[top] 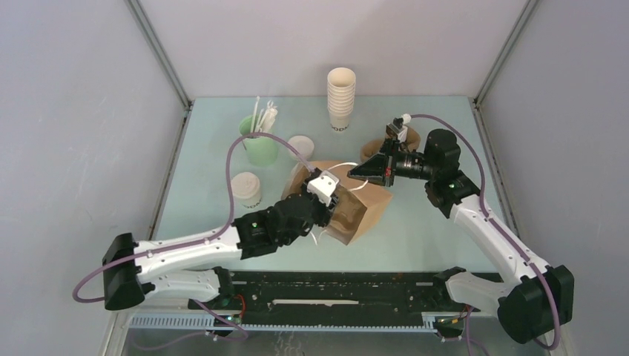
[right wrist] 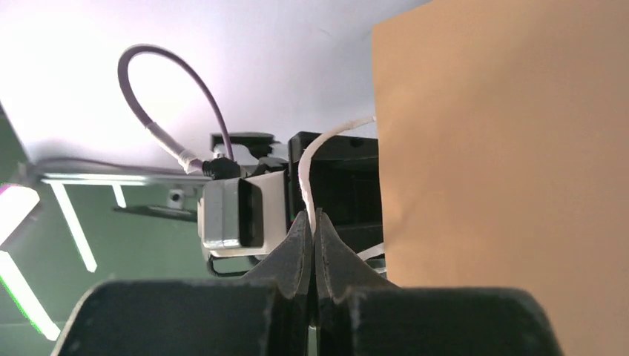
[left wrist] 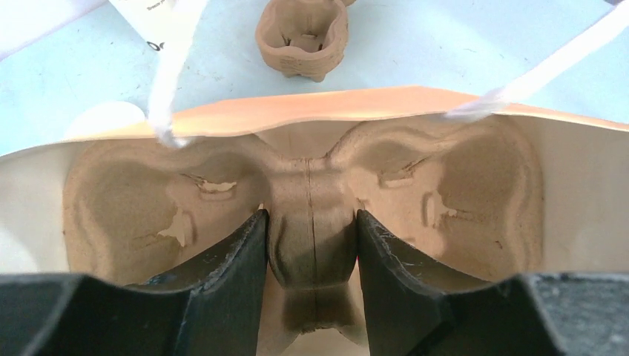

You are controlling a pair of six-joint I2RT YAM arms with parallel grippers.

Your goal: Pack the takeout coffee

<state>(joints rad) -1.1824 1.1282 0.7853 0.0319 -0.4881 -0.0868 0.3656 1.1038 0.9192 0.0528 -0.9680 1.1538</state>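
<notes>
Left of left end effector [left wrist: 311, 252]: takeout coffee [top: 246, 189] | it grips carrier [left wrist: 475, 193] | right end effector [right wrist: 314, 222] pinches handle [right wrist: 308, 167]

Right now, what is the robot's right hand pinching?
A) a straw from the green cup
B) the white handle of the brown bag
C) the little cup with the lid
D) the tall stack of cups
B: in the right wrist view the right gripper has its fingers shut on the thin white handle that loops over from the brown paper bag.
</notes>
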